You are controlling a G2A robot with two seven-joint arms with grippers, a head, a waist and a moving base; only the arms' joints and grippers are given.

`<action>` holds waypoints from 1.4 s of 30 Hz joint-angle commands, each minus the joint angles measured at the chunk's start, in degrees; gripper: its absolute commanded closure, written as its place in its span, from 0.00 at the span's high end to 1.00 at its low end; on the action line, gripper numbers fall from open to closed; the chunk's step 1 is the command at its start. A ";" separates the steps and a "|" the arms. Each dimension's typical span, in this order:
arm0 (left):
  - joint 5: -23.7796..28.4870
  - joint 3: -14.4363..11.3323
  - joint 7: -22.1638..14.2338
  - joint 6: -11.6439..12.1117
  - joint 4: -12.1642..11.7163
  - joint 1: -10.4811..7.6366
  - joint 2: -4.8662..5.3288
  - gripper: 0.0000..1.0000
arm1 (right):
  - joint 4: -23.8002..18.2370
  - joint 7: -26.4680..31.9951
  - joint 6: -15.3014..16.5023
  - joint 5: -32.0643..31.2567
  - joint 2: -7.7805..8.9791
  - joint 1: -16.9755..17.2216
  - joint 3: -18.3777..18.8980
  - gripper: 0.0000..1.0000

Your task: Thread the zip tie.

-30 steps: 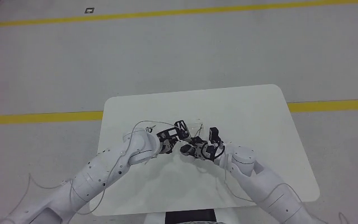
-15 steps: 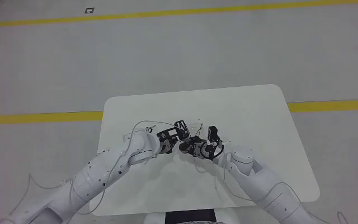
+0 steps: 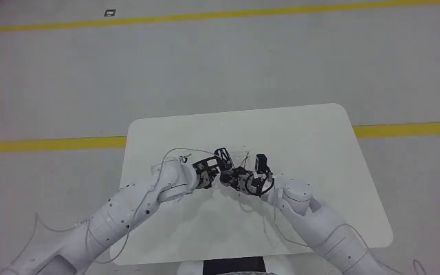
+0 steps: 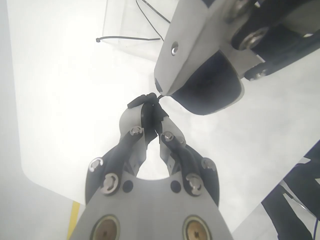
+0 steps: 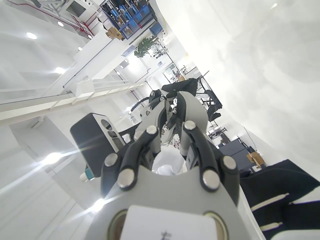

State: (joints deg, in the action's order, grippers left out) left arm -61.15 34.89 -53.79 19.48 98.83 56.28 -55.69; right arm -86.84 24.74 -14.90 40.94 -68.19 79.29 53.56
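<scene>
You have a white table (image 3: 323,137) with rounded corners standing on a pale grey floor (image 3: 220,69). One yellow line (image 3: 62,144) runs out from both sides of the table. A second yellow line (image 3: 206,15) lies well beyond, with a small dark marker (image 3: 110,12) just beside it. A clear tray (image 4: 117,1) sits on the table.

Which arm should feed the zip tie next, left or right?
Right, likely. The right gripper pinches the zip tie by its thin strap, right at the black end clamped in the left gripper, which looks suited to hold steady.
</scene>
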 commanded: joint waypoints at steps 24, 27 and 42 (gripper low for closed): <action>0.00 0.00 0.00 0.00 0.00 0.00 0.00 0.00 | -0.71 -0.55 0.40 -1.71 -0.61 0.91 0.13 0.00; 0.00 0.00 0.00 0.00 0.00 0.00 0.00 0.04 | -0.83 -0.53 0.66 -1.82 -0.63 1.17 0.34 0.00; 0.00 0.00 0.00 0.00 0.00 0.00 0.00 1.00 | -1.06 0.92 2.68 -2.74 -0.49 1.96 2.42 0.00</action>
State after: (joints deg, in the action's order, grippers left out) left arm -61.15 34.89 -53.79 19.48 98.83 56.28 -55.69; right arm -87.88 25.47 -12.47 38.44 -68.75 81.12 55.65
